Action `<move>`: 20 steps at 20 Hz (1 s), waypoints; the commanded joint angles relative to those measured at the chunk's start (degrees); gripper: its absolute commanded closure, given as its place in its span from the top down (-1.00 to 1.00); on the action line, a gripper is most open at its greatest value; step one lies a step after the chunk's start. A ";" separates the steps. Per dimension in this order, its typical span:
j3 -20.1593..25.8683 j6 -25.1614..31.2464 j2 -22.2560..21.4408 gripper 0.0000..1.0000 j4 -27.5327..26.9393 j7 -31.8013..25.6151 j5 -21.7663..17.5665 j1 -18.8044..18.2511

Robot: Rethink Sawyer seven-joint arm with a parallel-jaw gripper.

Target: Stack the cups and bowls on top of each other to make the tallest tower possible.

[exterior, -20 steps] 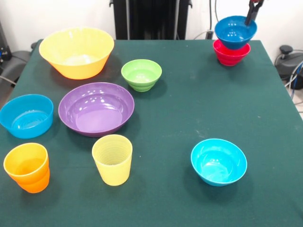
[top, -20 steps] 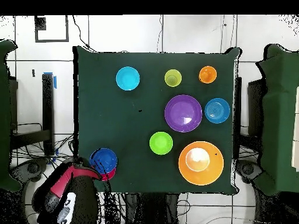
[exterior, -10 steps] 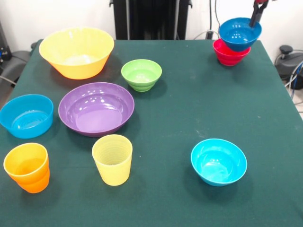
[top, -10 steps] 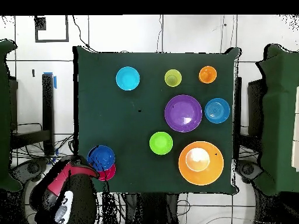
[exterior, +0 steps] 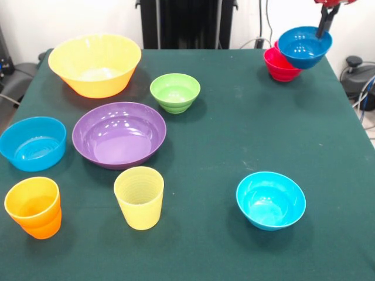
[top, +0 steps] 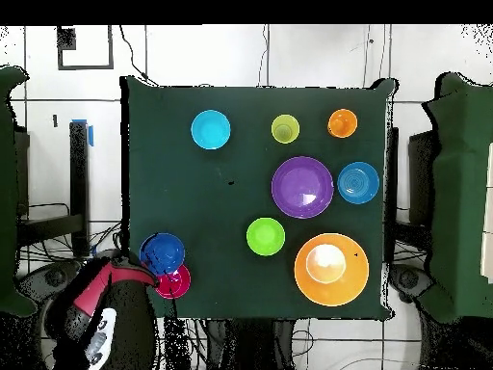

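My gripper point(exterior: 324, 26) is shut on the far rim of the dark blue bowl point(exterior: 304, 47), which hangs tilted in the air, just right of and above the red bowl point(exterior: 279, 64) at the far right corner. From above, the dark blue bowl point(top: 163, 252) overlaps the edge of the red bowl point(top: 174, 282). On the left stand the yellow-orange bowl point(exterior: 94, 64), lime green bowl point(exterior: 174, 92), purple bowl point(exterior: 119, 133) and light blue bowl point(exterior: 32, 142). The orange cup point(exterior: 33, 206) and ribbed yellow cup point(exterior: 139, 196) stand upright near the front.
A cyan bowl point(exterior: 270, 199) sits alone at the front right. The red and black arm point(top: 101, 303) reaches in over the table corner beside the red bowl. Cables and equipment lie beyond the table edges.
The dark blue bowl has shifted right in the front view, carried by the gripper. The other things have not moved.
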 commanded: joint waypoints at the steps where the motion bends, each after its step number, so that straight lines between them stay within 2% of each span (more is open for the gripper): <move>1: 3.00 3.36 5.10 -1.00 -5.73 2.38 0.83 -0.18; 8: 3.38 2.64 6.83 -1.00 -6.80 0.91 0.15 -1.81; 20: 1.81 3.94 6.24 -1.00 -8.22 1.04 -0.64 -1.47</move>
